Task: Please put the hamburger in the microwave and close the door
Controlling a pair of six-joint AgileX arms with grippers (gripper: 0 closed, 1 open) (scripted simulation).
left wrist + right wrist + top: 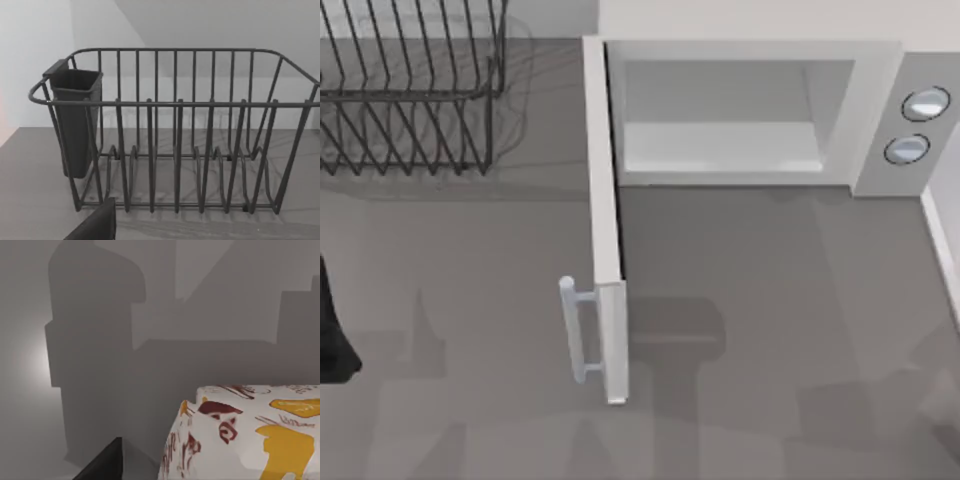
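Closest to my right wrist camera sits one hamburger point(250, 435), a white wrapped lump printed with dark red marks and orange-yellow patches, resting on the grey table point(100, 390); I cannot tell from that view how it lies relative to the microwave. One dark finger tip point(102, 462) of the right gripper pokes in just beside the hamburger, apart from it, and I cannot tell whether that pincer is wide or narrow. From above I count one microwave point(760, 110) at the back of the table, cavity bare, with two round dials point(916, 125) on its grey panel. One door point(608, 240) stands swung fully open from the microwave's left edge, its bar handle point(576, 330) at the free end. Left of the microwave stands one wire dish rack point(410, 90), with one dark cup point(75, 120) hung on its end. Further left of the door, my left arm point(332, 330) sits parked at the table's edge, camera facing the rack; its pincer state I cannot tell.
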